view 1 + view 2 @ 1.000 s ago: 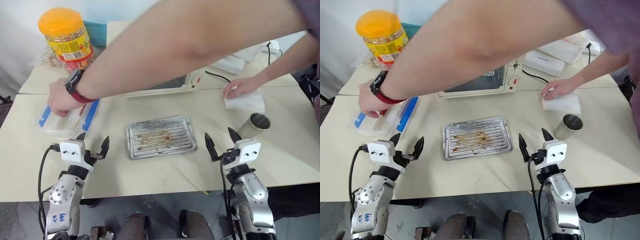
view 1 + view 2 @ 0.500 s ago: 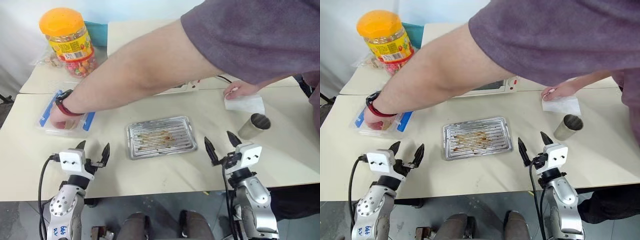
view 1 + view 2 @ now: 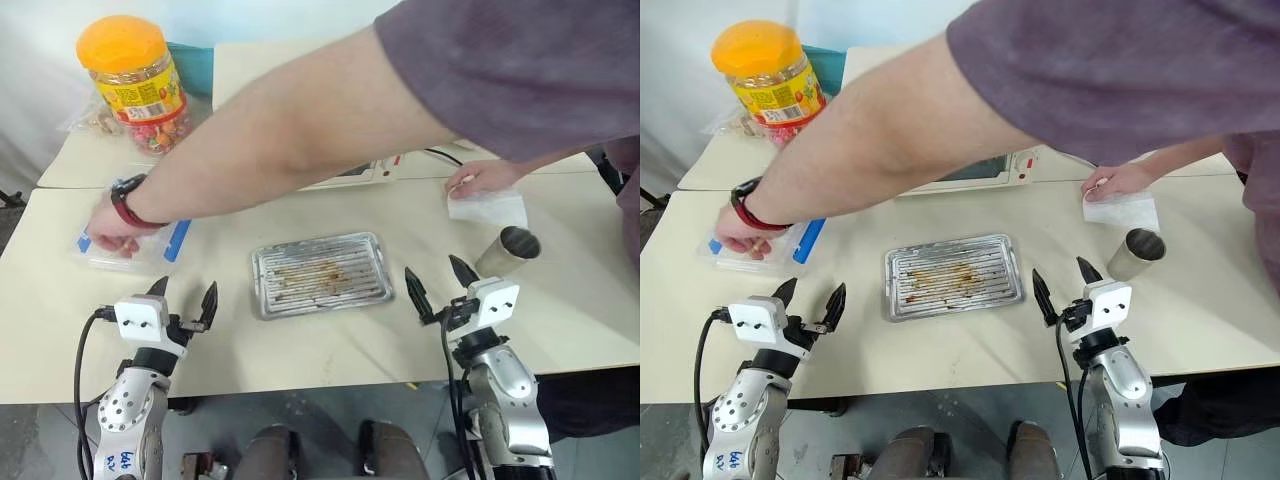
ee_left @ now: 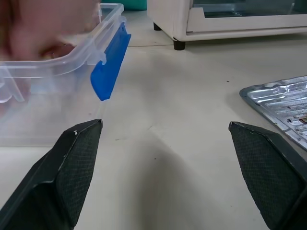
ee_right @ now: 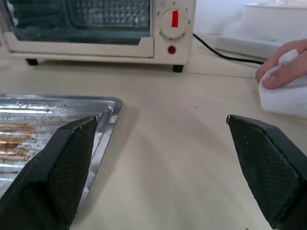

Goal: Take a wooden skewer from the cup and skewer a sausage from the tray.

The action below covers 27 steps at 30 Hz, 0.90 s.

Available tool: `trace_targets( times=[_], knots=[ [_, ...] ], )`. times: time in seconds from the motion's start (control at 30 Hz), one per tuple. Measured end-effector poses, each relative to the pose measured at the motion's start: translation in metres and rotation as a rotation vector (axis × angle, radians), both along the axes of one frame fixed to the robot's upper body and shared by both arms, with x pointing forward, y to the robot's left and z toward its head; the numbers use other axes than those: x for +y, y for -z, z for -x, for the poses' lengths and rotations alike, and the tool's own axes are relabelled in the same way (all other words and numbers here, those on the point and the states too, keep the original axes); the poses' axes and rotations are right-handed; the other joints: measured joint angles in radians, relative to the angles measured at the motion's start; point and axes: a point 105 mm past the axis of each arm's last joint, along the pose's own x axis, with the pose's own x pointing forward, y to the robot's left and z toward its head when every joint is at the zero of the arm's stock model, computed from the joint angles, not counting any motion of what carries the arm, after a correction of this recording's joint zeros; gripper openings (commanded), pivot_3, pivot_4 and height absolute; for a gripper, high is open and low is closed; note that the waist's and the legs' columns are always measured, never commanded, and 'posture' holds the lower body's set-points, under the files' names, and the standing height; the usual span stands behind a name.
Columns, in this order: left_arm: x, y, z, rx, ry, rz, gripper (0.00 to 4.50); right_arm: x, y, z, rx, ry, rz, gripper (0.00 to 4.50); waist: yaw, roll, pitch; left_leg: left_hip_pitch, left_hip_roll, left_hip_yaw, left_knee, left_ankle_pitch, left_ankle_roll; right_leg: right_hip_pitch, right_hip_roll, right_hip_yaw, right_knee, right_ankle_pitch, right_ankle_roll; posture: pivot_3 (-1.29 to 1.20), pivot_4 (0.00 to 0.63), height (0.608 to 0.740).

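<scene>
Between spread-open left hand and right hand: tray; cup beyond right hand.

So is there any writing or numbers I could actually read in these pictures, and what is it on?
Candy jar: its yellow and red label carries print, too small to read.
Left arm's casing: blue handwritten marks, possibly "646", not clear enough to be sure.
Toaster oven: a red-marked dial and a red button, no legible words or numbers.
Tray and cup: no markings visible.
</scene>
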Motion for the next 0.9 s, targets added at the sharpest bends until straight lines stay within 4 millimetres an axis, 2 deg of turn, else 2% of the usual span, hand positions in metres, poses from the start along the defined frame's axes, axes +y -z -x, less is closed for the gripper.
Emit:
trace_targets(
  times=[0.17,0.3,0.47,0.6,0.77,0.9],
  knots=[
    [-0.002,-0.007,-0.006,-0.031,0.008,-0.001,4.49,-0.001,0.005,-0.002,0.008,0.005,0.005,4.50,-0.001,0.000,0.000,0.000,0.000,0.000,0.000,0.000,0.000,0.000,0.000,0.000,0.000,0.000,0.000,0.00,0.150,0.740],
    [0.000,-0.003,-0.002,-0.015,0.009,-0.005,4.49,-0.002,0.002,-0.006,-0.002,0.005,0.010,4.50,-0.003,0.000,0.000,0.000,0.000,0.000,0.000,0.000,0.000,0.000,0.000,0.000,0.000,0.000,0.000,0.00,0.150,0.740],
    [0.009,0.001,0.002,0.010,-0.005,-0.006,4.49,-0.012,-0.002,-0.006,-0.023,0.043,0.013,4.50,0.002,0.000,0.000,0.000,0.000,0.000,0.000,0.000,0.000,0.000,0.000,0.000,0.000,0.000,0.000,0.00,0.150,0.740],
    [0.006,-0.006,-0.003,-0.006,0.018,0.003,4.49,-0.014,0.003,-0.003,-0.005,0.053,0.009,4.50,0.000,0.000,0.000,0.000,0.000,0.000,0.000,0.000,0.000,0.000,0.000,0.000,0.000,0.000,0.000,0.00,0.150,0.740],
    [0.006,-0.014,-0.008,-0.027,0.045,0.016,4.49,-0.014,0.007,-0.005,0.007,0.058,-0.014,4.50,-0.003,0.000,0.000,0.000,0.000,0.000,0.000,0.000,0.000,0.000,0.000,0.000,0.000,0.000,0.000,0.00,0.150,0.740],
    [0.006,-0.011,-0.007,-0.015,0.042,0.037,4.49,-0.011,0.007,-0.005,0.007,0.042,-0.020,4.50,-0.003,0.000,0.000,0.000,0.000,0.000,0.000,0.000,0.000,0.000,0.000,0.000,0.000,0.000,0.000,0.00,0.150,0.740]
  ],
)
